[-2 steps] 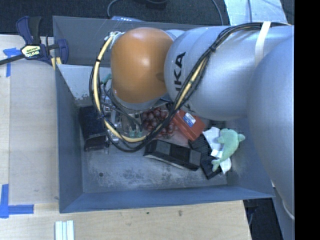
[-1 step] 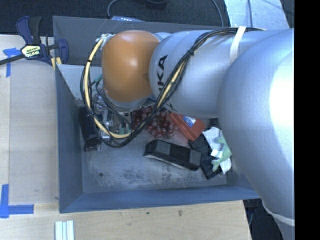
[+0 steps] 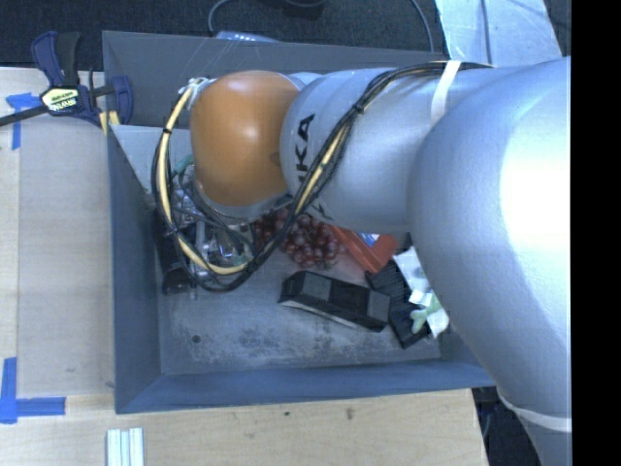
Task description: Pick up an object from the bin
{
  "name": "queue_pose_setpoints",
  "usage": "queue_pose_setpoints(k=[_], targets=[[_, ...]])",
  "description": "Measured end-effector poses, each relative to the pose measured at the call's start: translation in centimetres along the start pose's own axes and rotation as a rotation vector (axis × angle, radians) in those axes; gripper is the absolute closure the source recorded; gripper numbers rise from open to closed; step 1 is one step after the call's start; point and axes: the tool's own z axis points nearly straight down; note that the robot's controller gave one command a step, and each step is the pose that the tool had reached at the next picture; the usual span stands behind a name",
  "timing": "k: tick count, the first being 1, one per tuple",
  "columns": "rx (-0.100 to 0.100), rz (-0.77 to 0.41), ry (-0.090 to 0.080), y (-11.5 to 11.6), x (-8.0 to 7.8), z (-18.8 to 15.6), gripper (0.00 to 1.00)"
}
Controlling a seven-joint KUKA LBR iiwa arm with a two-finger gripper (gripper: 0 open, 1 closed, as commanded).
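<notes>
Gripper (image 3: 190, 258) sat low by the left wall of the bin (image 3: 131, 289), beneath the orange wrist cover (image 3: 238, 139). We could not tell how wide it stood or whether it held anything. Nearest to it: dark red grape-like cluster (image 3: 309, 239) mid-bin, and black oblong block (image 3: 335, 299) toward the lower edge.

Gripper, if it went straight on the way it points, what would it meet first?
Probably the bin's bare floor near its left wall; the gripper sits left of the dark red grape-like cluster. Depth is unclear.
</notes>
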Motion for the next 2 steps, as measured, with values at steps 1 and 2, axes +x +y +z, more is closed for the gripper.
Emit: queue_pose_setpoints(k=[1, 2], targets=[[-0.005, -0.24, -0.03, 0.07, -1.11, 3.72, 0.0], [-0.006, -0.255, -0.024, 0.05, -0.89, 2.89, 0.0]])
